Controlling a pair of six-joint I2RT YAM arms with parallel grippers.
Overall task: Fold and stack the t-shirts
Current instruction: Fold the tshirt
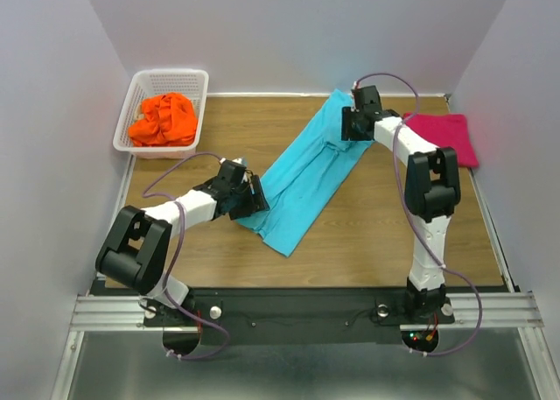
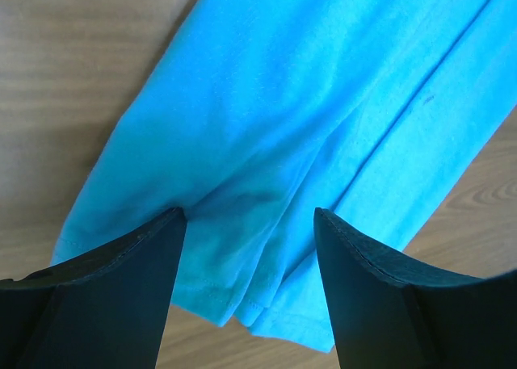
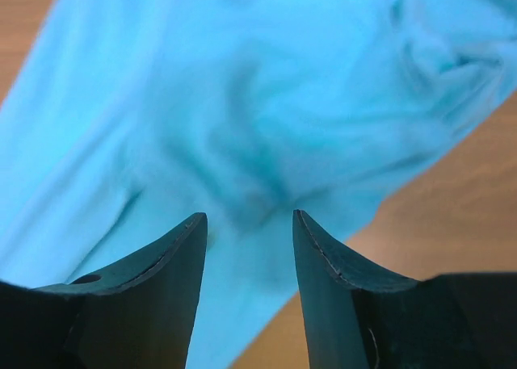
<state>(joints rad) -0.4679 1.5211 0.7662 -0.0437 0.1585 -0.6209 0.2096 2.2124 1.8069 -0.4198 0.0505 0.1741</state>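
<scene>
Lying as a long folded strip slantwise on the wooden bench [image 1: 376, 234], the soft turquoise-blue cloth t-shirt [image 1: 311, 177] is straddled at its near end by the left claw [image 2: 249, 215] and at its far end by the right claw [image 3: 249, 217], both with fingers spread and nothing pinched. If only the top layer is caught on closing, the fold could be pulled apart or the strip left skewed. The folded magenta-pink t-shirt [image 1: 446, 136] near the right arm could also be knocked out of square.
</scene>
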